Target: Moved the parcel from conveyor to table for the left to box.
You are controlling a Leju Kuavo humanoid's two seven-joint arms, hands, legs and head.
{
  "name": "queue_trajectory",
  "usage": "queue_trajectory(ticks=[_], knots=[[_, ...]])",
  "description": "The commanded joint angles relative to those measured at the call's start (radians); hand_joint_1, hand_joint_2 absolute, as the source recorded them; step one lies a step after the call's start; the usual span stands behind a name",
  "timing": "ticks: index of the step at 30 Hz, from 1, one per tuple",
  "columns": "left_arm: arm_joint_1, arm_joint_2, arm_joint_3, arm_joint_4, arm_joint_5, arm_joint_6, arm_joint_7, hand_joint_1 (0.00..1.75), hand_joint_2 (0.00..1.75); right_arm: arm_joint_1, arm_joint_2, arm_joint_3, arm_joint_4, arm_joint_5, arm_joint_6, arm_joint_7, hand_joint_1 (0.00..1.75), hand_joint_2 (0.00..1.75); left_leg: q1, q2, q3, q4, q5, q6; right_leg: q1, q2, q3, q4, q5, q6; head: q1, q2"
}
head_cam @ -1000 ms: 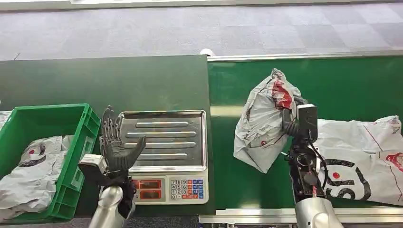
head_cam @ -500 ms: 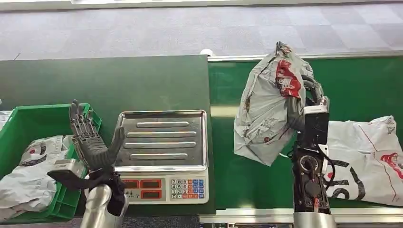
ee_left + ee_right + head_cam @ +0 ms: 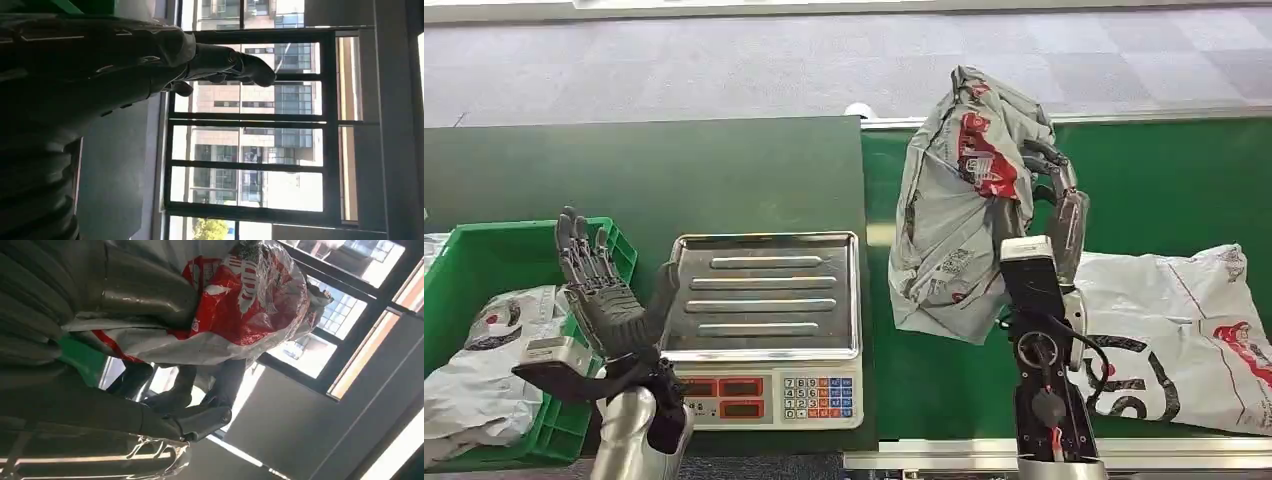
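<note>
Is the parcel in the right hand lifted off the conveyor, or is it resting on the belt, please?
Lifted. The right hand grips the parcel near its top, and it hangs crumpled above the green conveyor.

Not much can be read here; the keypad (image 3: 819,397) on the front of the weighing scale (image 3: 767,325) carries number keys, in white, blue and orange-red, but the digits are too small to read with certainty; the three red display windows (image 3: 737,398) beside the keypad show no readable figures; the grey parcel (image 3: 959,220) held up in the right hand (image 3: 1049,205) bears red printing with white characters, crumpled and not legible, also in the right wrist view (image 3: 235,300); the large grey bag (image 3: 1184,335) lying on the conveyor (image 3: 1164,180) shows big black marks and a red dot, cut off and unreadable.
</note>
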Motion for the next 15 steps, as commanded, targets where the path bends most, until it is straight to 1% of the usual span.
queue_trajectory(ticks=[1,3,4,6,7,8,10,15], knots=[[-0.021,0.019,-0.002,0.079,0.028,-0.052,-0.003,0.00,1.75,-0.322,0.014,0.225,0.476,0.188,0.014,0.027,1.75,1.75,0.001,0.008,0.002,0.000,-0.001,0.000,0.001,0.009,0.000,0.000,0.002,-0.001,0.000,0.000],[-0.009,0.015,0.017,0.062,0.027,-0.058,-0.003,0.00,1.75,-0.378,0.035,0.284,0.564,0.229,0.024,0.030,1.75,1.75,0.002,0.012,0.004,-0.001,0.000,0.000,0.002,0.013,0.001,-0.002,0.004,-0.002,-0.001,0.000],[0.001,0.014,0.026,0.050,0.028,-0.063,-0.003,0.00,1.75,-0.408,0.053,0.325,0.617,0.254,0.030,0.028,1.75,1.75,0.000,0.010,0.003,0.000,-0.001,0.000,0.001,0.011,0.000,0.000,0.003,-0.001,0.000,0.000],[0.012,0.013,0.033,0.039,0.027,-0.065,-0.003,0.00,1.75,-0.437,0.074,0.381,0.679,0.294,0.014,0.035,1.75,1.75,0.000,0.008,0.003,0.000,-0.001,0.000,0.000,0.009,0.000,0.000,0.002,-0.001,0.000,0.000],[0.016,0.013,0.036,0.040,0.027,-0.068,-0.003,0.00,1.75,-0.453,0.079,0.420,0.705,0.332,-0.003,0.047,1.75,1.75,0.001,0.009,0.005,-0.001,-0.001,-0.001,0.001,0.010,0.002,-0.002,0.003,-0.002,0.000,0.000],[0.017,0.015,0.037,0.050,0.033,-0.081,-0.003,0.00,1.75,-0.467,0.094,0.450,0.737,0.353,0.006,0.059,1.75,1.75,0.001,0.008,0.004,-0.001,-0.001,-0.001,0.001,0.008,0.001,-0.001,0.002,-0.002,0.000,0.000],[0.020,0.013,0.039,0.050,0.034,-0.087,-0.003,0.00,1.75,-0.481,0.110,0.478,0.773,0.365,0.033,0.063,1.75,1.75,0.001,0.006,0.004,-0.001,-0.001,-0.001,0.001,0.007,0.001,0.000,0.001,-0.002,0.000,0.000],[0.020,0.013,0.039,0.050,0.034,-0.087,-0.003,0.00,1.75,-0.481,0.110,0.478,0.773,0.365,0.033,0.063,1.75,1.75,0.001,0.001,0.002,0.000,0.000,0.000,0.001,0.002,0.001,0.000,0.001,-0.001,0.000,0.000]])
